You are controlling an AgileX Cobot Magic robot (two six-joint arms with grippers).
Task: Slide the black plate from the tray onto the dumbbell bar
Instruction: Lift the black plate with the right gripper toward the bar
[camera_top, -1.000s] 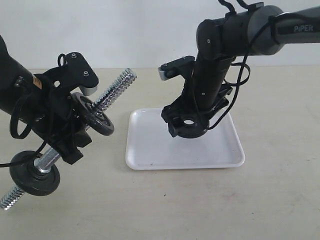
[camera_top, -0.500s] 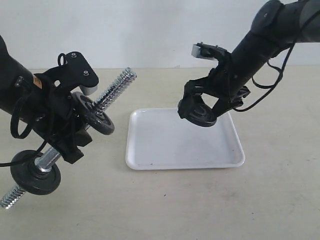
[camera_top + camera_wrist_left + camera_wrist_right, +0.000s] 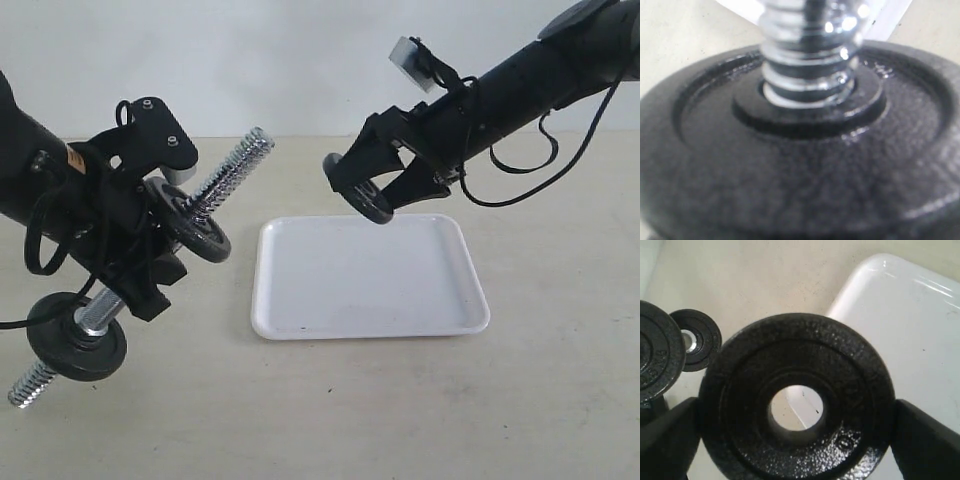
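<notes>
Looks like a robotics lab bench. Bare beige tabletop (image 3: 400, 410) under a white tray (image 3: 370, 290); plain white wall (image 3: 300, 60) behind the tray. Black left arm (image 3: 25, 185) with looped cables left of the tray, black right arm (image 3: 530, 85) with trailing cable above the tray's far edge. Small grey camera (image 3: 408, 55) mounted on the right arm.

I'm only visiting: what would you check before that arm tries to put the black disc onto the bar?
1. Hold of the right gripper on the black plate: ok, clamped across its rim.
2. Plate off the tray: ok, it hangs above it.
3. Plate's hole open: ok, the tray shows through.
4. Hold of the left gripper on the dumbbell bar: ok, bar tilted.
5. Bar's upper threaded end free: ok.
6. Hole lined up with that end: not ok, plate is off to one side.
</notes>
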